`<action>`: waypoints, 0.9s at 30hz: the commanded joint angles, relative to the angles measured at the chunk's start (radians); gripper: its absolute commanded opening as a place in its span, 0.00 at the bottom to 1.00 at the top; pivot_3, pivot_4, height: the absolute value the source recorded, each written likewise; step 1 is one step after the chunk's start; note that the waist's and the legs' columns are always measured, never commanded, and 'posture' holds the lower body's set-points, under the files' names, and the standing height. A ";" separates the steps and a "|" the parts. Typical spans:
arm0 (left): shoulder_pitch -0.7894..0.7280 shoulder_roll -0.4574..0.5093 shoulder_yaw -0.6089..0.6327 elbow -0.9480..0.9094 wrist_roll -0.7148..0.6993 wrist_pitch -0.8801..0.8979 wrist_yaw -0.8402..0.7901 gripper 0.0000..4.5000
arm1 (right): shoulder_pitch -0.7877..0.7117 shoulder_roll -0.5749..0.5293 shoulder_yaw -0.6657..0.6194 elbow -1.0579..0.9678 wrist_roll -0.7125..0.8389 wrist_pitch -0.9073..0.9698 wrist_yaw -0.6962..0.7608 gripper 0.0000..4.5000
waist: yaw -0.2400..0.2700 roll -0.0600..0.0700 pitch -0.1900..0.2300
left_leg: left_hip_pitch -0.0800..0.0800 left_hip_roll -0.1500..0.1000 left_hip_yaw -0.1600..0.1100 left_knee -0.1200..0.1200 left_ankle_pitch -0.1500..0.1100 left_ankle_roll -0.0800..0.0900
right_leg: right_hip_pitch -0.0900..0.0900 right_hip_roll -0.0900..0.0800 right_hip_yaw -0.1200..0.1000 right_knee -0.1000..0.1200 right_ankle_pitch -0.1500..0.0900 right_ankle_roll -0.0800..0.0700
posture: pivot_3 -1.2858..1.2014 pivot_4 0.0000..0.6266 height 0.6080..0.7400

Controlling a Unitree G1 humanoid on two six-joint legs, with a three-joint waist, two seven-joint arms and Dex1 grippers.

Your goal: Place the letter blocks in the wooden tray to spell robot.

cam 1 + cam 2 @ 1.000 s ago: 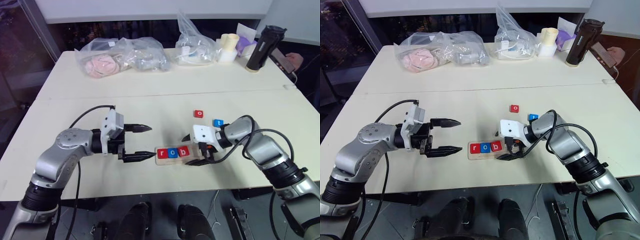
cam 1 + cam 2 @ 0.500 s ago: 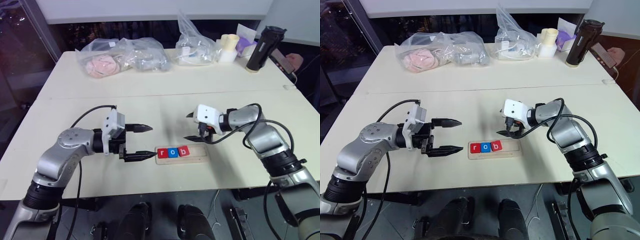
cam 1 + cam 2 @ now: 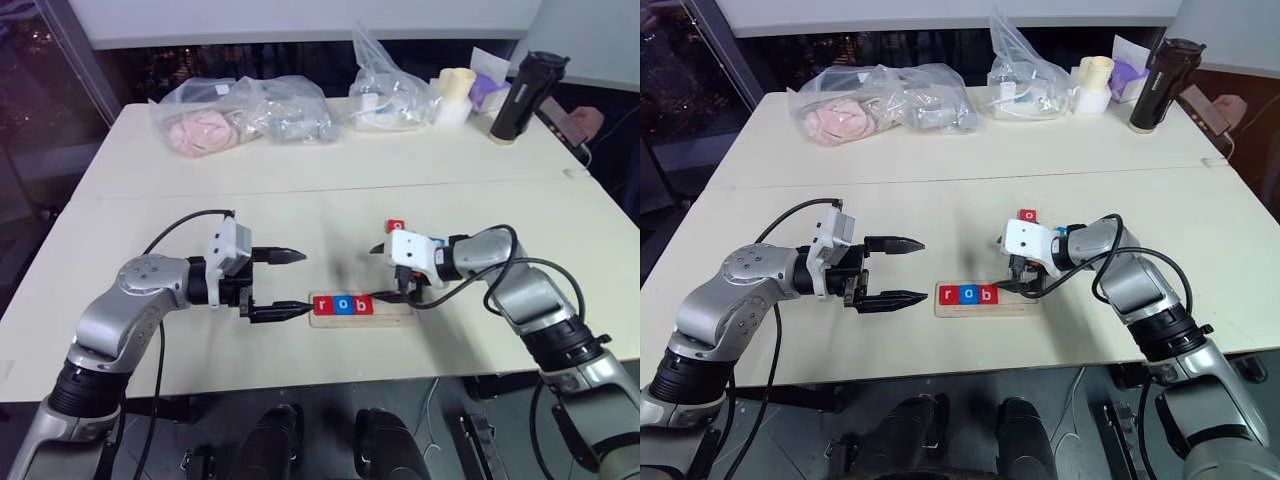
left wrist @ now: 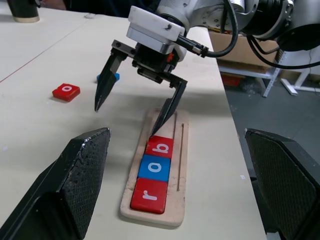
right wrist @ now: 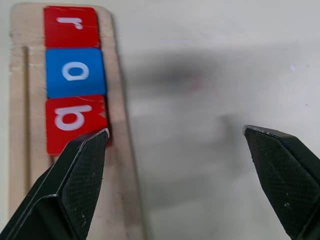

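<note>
Long pale wooden tray (image 4: 179,165) lies on the cream table (image 3: 300,200), holding red r tile (image 4: 149,194), blue o tile (image 4: 155,166), red b tile (image 4: 161,146) at its left end. Red o tile (image 4: 66,91) and blue tile (image 4: 114,77) lie loose behind it. Right gripper (image 4: 134,115) fingers wide apart, empty, one tip by the b. Left gripper (image 3: 287,283) spread, empty, beside the tray's left end.

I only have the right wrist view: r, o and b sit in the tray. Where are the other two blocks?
Observer: The red o block lies on the table beside the wooden tray, not in it.
Operator: And the t?
Observer: The blue t block lies on the table near that o, partly behind the right pincer.
Operator: What about the left pincer?
Observer: The left pincer hovers open by the tray's r end, holding nothing.
</note>
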 commanded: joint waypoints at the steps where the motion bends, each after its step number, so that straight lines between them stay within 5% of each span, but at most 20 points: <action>1: -0.016 -0.004 0.007 -0.012 0.000 -0.017 0.000 1.00 | -0.001 0.000 -0.021 -0.047 0.016 0.010 -0.003 0.99 | 0.000 0.000 0.000 | 0.000 0.000 0.000 0.000 0.000 0.000 | 0.000 0.000 0.000 0.000 0.000 0.000 | 0.52 0.24 0.98; 8: -0.015 -0.012 0.004 -0.013 0.001 -0.018 0.002 1.00 | -0.058 0.016 -0.084 0.003 0.005 0.012 -0.095 0.99 | 0.000 0.000 0.000 | 0.000 0.000 0.000 0.000 0.000 0.000 | 0.000 0.000 0.000 0.000 0.000 0.000 | 0.52 0.24 0.98; 20: -0.018 -0.026 -0.002 -0.010 0.011 -0.025 0.006 1.00 | -0.256 0.319 -0.261 0.263 -0.067 0.518 -0.691 0.99 | -0.001 0.000 0.000 | 0.000 0.000 0.001 -0.002 0.000 -0.001 | -0.002 0.000 0.002 0.002 0.000 0.000 | 0.52 0.24 0.98; 27: -0.016 -0.029 -0.001 -0.017 0.009 -0.020 0.010 1.00 | -0.304 0.416 -0.279 0.353 -0.081 0.573 -0.859 0.99 | -0.008 0.000 0.000 | 0.000 0.000 0.002 -0.002 0.000 0.000 | -0.003 0.003 0.003 0.002 0.002 0.002 | 0.52 0.24 0.98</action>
